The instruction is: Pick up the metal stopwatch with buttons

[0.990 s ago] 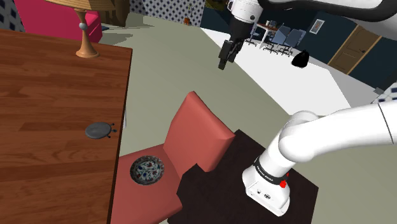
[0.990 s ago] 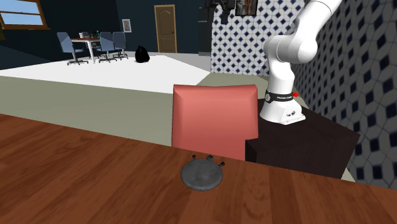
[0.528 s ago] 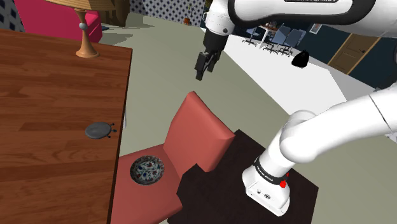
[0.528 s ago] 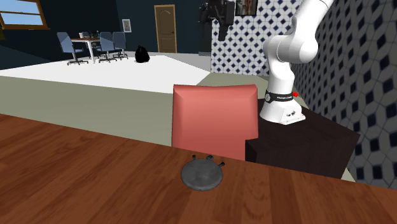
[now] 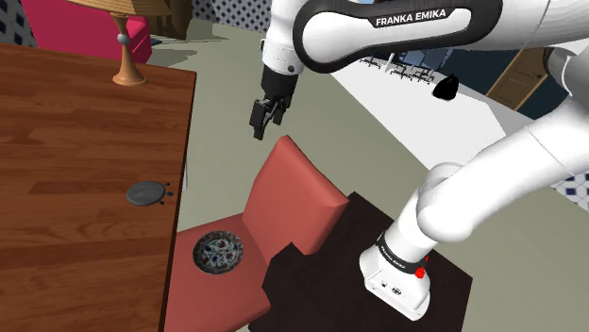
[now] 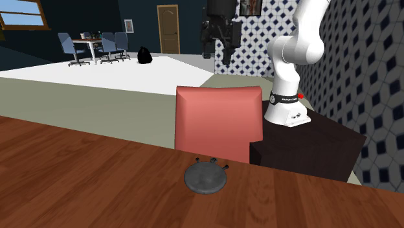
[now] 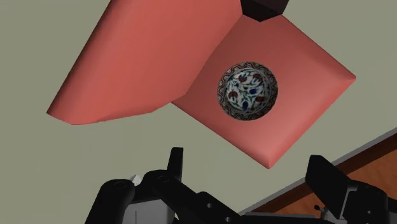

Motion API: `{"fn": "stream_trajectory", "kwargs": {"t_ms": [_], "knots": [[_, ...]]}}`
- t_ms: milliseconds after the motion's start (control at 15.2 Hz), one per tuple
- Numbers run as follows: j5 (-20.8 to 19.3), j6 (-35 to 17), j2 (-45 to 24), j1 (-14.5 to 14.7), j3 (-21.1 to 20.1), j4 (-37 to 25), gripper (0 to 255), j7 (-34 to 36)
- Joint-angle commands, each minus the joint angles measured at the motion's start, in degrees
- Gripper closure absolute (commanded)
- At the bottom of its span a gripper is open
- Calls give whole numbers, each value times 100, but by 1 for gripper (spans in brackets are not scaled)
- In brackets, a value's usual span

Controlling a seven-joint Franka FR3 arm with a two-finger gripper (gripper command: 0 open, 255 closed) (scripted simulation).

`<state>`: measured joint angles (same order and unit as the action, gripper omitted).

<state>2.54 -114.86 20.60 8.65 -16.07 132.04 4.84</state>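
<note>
1. The stopwatch point(image 5: 146, 193), a flat grey disc with small buttons on its rim, lies on the wooden table point(image 5: 66, 141) near the edge that faces the chair point(image 5: 293, 198). In the shoulder view it sits at nine o'clock from the chair. In the second exterior view the stopwatch point(image 6: 206, 178) is at six o'clock from the chair point(image 6: 217, 120), its buttons towards the chair back.
2. The gripper point(image 5: 261, 127) hangs in the air, touching nothing. In the shoulder view it is at twelve o'clock from the chair back and at about two o'clock from the stopwatch, well apart from it. In the second exterior view the gripper point(image 6: 219, 57) hangs at twelve o'clock from the chair.
3. In the wrist view the gripper point(image 7: 248, 168) has its two black fingers spread wide, with nothing between them, and looks down on the chair point(image 7: 146, 57) and a strip of table point(image 7: 375, 159).
4. A patterned bowl point(image 5: 218, 252) rests on the salmon-red seat, at four o'clock from the stopwatch in the shoulder view. From the wrist the bowl point(image 7: 247, 90) shows beyond the fingers.
5. The white arm rises from its stand point(image 5: 321, 273), a dark box just beside the chair, at about four o'clock from it in the shoulder view.
6. A lamp base point(image 5: 129, 61) stands on the table at twelve o'clock from the stopwatch, well apart.
</note>
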Motion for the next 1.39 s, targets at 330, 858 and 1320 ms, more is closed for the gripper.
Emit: {"fn": "stream_trajectory", "kwargs": {"t_ms": [330, 858, 1320], "knots": [[-187, -698, -1267, 187, -510, -574, 0, 538], [-806, -1194, -2822, 533, -888, -1549, 0, 1255], [-1340, -1379, -3961, 970, -923, -2417, 0, 1709]]}}
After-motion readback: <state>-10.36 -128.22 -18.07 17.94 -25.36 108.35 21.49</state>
